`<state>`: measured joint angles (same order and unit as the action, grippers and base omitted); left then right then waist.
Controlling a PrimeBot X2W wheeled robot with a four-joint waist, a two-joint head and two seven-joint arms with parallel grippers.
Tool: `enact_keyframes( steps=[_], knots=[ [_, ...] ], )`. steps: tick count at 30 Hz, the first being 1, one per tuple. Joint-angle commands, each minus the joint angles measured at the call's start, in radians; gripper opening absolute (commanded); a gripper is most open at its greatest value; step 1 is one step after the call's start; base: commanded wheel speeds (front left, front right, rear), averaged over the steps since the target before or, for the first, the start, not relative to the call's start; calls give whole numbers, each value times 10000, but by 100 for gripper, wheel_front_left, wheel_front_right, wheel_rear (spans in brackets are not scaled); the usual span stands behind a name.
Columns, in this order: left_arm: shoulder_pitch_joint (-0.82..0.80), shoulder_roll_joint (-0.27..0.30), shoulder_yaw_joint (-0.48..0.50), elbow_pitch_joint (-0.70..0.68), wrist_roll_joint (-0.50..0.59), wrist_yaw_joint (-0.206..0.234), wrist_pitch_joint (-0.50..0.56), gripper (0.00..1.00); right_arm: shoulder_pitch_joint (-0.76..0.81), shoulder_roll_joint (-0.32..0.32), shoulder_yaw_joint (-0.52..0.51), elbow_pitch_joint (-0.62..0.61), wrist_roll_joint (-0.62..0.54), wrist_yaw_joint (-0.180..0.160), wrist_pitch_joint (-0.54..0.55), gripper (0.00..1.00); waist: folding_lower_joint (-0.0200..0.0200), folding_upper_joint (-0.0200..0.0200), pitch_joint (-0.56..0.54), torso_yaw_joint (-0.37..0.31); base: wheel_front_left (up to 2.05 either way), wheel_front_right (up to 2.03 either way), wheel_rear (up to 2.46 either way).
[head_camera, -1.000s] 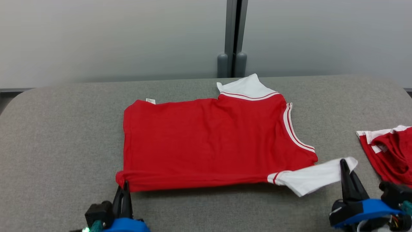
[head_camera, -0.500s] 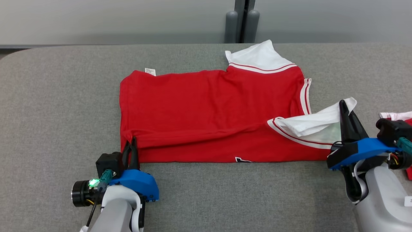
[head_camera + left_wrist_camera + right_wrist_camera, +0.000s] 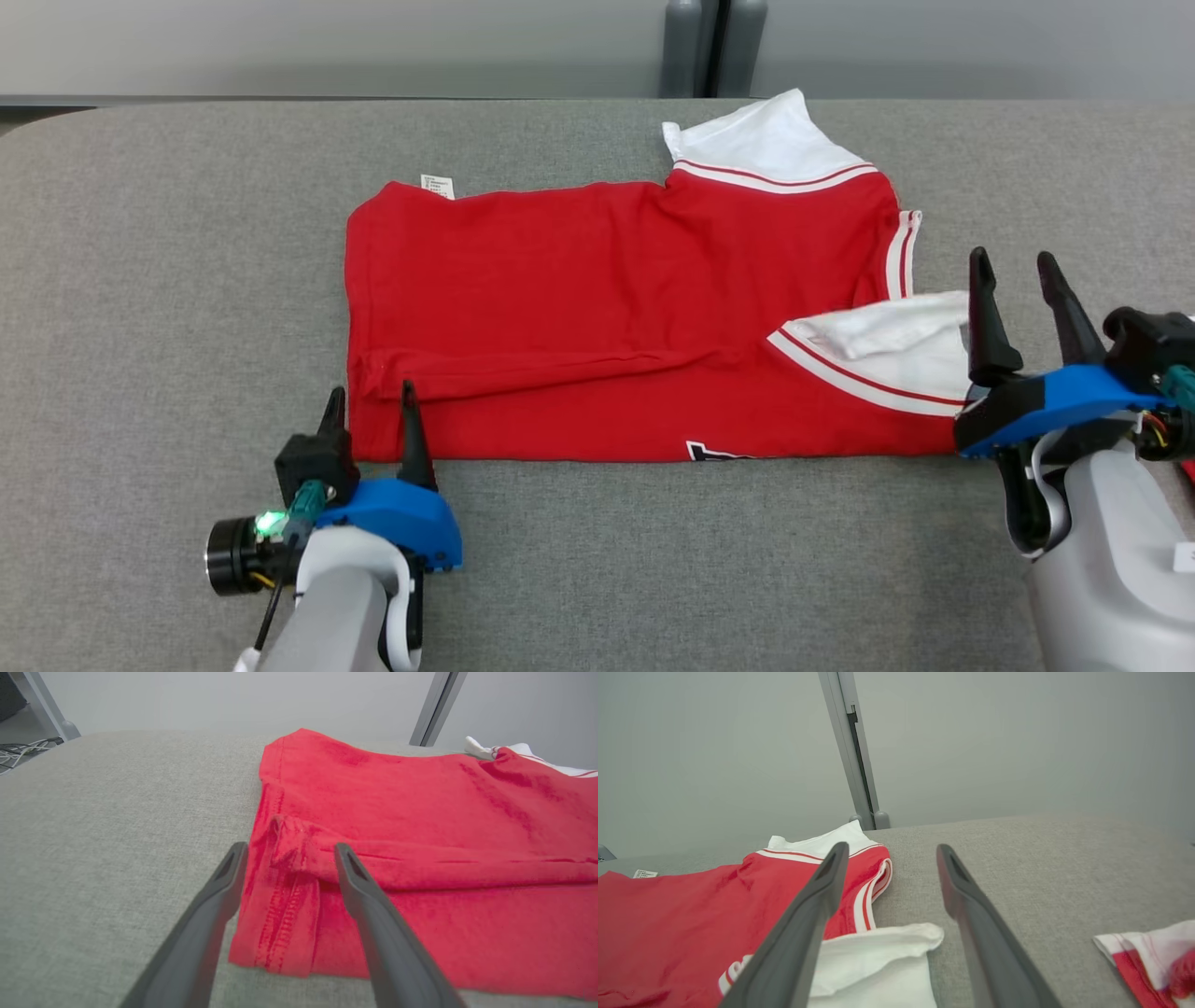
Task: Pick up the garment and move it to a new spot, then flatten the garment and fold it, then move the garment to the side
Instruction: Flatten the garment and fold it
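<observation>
Gaping wide, left gripper (image 3: 371,401) and right gripper (image 3: 1011,280) straddle edges of the red garment (image 3: 579,308), gripping nothing.

Second red garment (image 3: 1150,966) on grey table (image 3: 140,280)

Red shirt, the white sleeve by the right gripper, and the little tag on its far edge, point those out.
red shirt (image 3: 579,280): head view, middle of the red body.
white sleeve (image 3: 915,350): head view, its white middle.
tag (image 3: 438,186): head view, the tag's centre.
</observation>
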<state>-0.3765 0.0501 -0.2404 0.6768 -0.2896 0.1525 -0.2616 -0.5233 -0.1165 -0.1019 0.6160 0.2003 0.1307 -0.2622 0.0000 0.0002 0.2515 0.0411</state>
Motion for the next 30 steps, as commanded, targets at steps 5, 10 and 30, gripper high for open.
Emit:
enact_keyframes(
  steps=[5, 10, 30],
  knots=[
    [599, 5, -39, -61, -251, 99, -46, 100, 863, 146, -355, -427, 112, 1, -32, 100, 0, -2, -100, -98, 0, 0, 0],
    [836, 4, 240, 202, -294, 301, -46, 100, 1561, 133, -251, -458, -81, 1, -32, 100, 0, -2, -127, -186, 0, 0, 0],
    [443, -39, -649, 2054, -658, 93, 98, 86, 1270, 206, 599, 1950, -182, 1, -4, 17, 0, -2, 71, -127, 0, 0, 0]
  ],
)
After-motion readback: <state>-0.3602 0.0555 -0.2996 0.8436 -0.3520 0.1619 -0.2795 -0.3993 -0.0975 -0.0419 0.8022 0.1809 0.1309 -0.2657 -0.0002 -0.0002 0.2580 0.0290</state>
